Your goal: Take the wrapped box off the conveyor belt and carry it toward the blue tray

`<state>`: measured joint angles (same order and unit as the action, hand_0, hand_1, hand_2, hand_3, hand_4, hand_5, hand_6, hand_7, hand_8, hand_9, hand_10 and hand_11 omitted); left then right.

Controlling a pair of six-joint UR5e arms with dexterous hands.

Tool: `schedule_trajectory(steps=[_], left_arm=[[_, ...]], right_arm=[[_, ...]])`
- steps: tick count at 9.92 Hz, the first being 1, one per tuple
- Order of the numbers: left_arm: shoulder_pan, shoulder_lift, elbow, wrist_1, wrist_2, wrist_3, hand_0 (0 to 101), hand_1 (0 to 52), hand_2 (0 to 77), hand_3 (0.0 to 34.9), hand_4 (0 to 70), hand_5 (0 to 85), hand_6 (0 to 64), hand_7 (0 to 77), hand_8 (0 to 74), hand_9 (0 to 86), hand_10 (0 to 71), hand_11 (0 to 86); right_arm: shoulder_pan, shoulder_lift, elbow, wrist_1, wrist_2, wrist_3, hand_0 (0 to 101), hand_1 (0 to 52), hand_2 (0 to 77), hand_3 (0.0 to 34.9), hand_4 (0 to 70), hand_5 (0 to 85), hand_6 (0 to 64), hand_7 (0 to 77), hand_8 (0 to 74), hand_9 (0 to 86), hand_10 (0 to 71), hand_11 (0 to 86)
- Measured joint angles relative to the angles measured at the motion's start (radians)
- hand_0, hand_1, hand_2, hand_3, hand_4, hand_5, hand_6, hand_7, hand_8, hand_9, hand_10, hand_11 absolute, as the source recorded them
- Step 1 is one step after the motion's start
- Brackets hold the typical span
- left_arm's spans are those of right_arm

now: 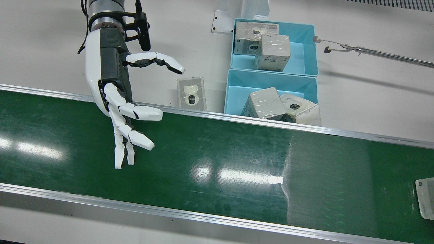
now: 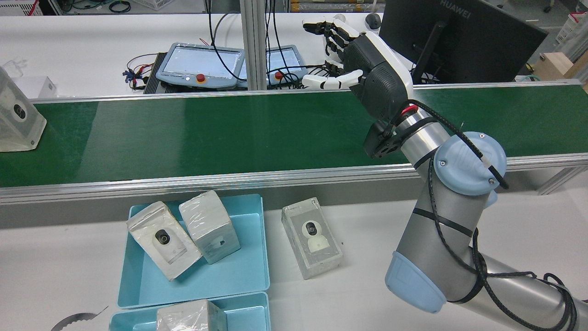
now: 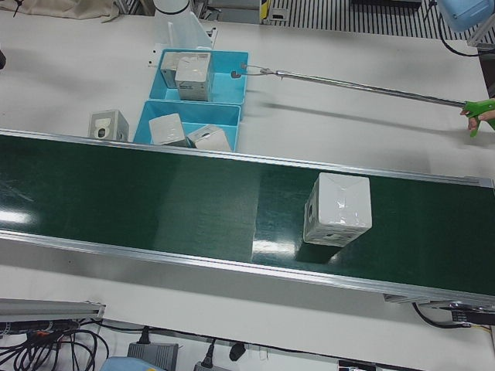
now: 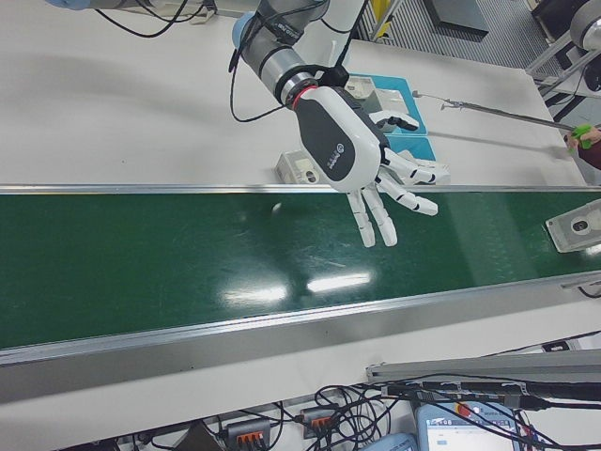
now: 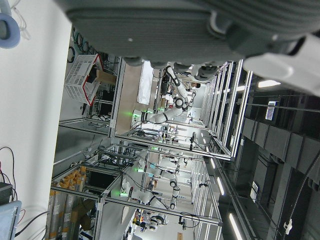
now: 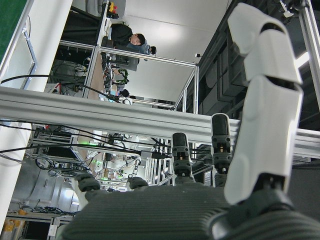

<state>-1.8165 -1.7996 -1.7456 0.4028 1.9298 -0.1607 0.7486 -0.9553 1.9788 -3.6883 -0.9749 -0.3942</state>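
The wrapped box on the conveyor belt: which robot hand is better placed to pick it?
Probably the right. The right robot hand hovers open over the conveyor belt, while the wrapped box is farther along it. The left robot hand appears only in its own camera, away from the belt.

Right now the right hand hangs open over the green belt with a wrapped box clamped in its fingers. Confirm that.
Not quite. The right hand does hang open over the green belt, but it holds nothing. The front view shows its fingers spread and bare. The wrapped box lies on the belt far from it, as the left-front view shows.
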Motion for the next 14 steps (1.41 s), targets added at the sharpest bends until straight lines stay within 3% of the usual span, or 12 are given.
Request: schedule_trajectory(steps=[1, 3, 6, 7, 8, 9, 10, 12, 13, 14], left_arm=[[0.000, 0.000, 0.000, 0.000, 0.000, 0.000, 0, 0.0, 1.1, 0.0, 0.0, 0.5, 0.0, 0.5, 0.5, 0.5, 0.0, 0.0], [0.000, 0.000, 0.000, 0.000, 0.000, 0.000, 0, 0.0, 0.5, 0.0, 0.0, 0.5, 0.0, 0.5, 0.5, 0.0, 0.0, 0.0], [0.000, 0.000, 0.000, 0.000, 0.000, 0.000, 0, 0.0, 1.1, 0.0, 0.0, 0.5, 0.0, 0.5, 0.5, 0.0, 0.5, 0.0], [0.000, 0.000, 0.000, 0.000, 0.000, 0.000, 0, 0.0, 1.1, 0.0, 0.0, 0.5, 0.0, 0.5, 0.0, 0.5, 0.5, 0.0], [0.000, 0.000, 0.000, 0.000, 0.000, 0.000, 0, 0.0, 1.1, 0.0, 0.0, 0.5, 0.0, 0.5, 0.0, 0.5, 0.5, 0.0], [0.000, 0.000, 0.000, 0.000, 0.000, 0.000, 0, 0.0, 1.1, 0.0, 0.0, 0.5, 0.0, 0.5, 0.5, 0.0, 0.0, 0.0], [0.000, 0.000, 0.000, 0.000, 0.000, 0.000, 0, 0.0, 1.1, 0.0, 0.0, 0.5, 0.0, 0.5, 0.5, 0.0, 0.0, 0.0], [0.000, 0.000, 0.000, 0.000, 0.000, 0.000, 0, 0.0, 1.1, 0.0, 0.0, 0.5, 0.0, 0.5, 0.5, 0.0, 0.0, 0.0], [0.000, 0.000, 0.000, 0.000, 0.000, 0.000, 0, 0.0, 0.5, 0.0, 0.0, 0.5, 0.0, 0.5, 0.5, 0.0, 0.0, 0.0], [0.000, 0.000, 0.000, 0.000, 0.000, 0.000, 0, 0.0, 0.5, 0.0, 0.0, 0.5, 0.0, 0.5, 0.0, 0.0, 0.5, 0.0]], right_arm=[[0.003, -0.004, 0.000, 0.001, 0.007, 0.012, 46, 12.0, 25.1, 30.5, 18.5, 26.2, 0.0, 19.6, 0.0, 2.7, 2.2, 4.4], [0.005, -0.017, 0.001, 0.003, 0.011, 0.031, 44, 12.0, 25.1, 30.6, 18.5, 27.3, 0.0, 18.5, 0.0, 2.7, 3.3, 4.9], [0.008, -0.038, 0.004, 0.004, 0.007, 0.041, 46, 16.4, 24.0, 30.5, 13.1, 24.5, 0.0, 16.9, 0.0, 2.7, 3.3, 4.9], [0.011, -0.046, 0.007, 0.004, 0.005, 0.046, 46, 11.5, 15.8, 30.5, 10.4, 13.6, 0.0, 16.9, 0.0, 2.7, 0.5, 2.2], [0.018, -0.054, 0.010, 0.004, 0.003, 0.051, 39, 2.2, 9.8, 30.5, 7.6, 7.6, 0.0, 14.7, 8.7, 1.6, 0.5, 1.6], [0.025, -0.058, 0.011, 0.004, 0.002, 0.051, 39, 2.2, 9.8, 30.5, 7.6, 7.6, 0.0, 14.7, 8.7, 1.6, 0.5, 1.6], [0.028, -0.059, 0.005, 0.003, -0.001, 0.047, 36, 1.6, 1.6, 30.5, 10.9, 9.3, 0.0, 15.8, 9.3, 1.6, 0.5, 1.6], [0.042, -0.060, -0.017, -0.004, -0.055, 0.039, 38, 2.7, 1.6, 30.4, 12.5, 9.3, 0.0, 17.5, 9.3, 1.6, 0.5, 1.6], [0.070, -0.064, -0.028, -0.017, -0.100, 0.038, 47, 18.0, 1.6, 30.4, 14.7, 16.9, 0.0, 19.1, 0.0, 1.6, 0.5, 1.6], [0.108, -0.073, -0.034, -0.040, -0.143, 0.053, 47, 12.0, 8.7, 30.4, 9.8, 16.9, 0.0, 19.1, 0.0, 3.8, 0.0, 1.1]])
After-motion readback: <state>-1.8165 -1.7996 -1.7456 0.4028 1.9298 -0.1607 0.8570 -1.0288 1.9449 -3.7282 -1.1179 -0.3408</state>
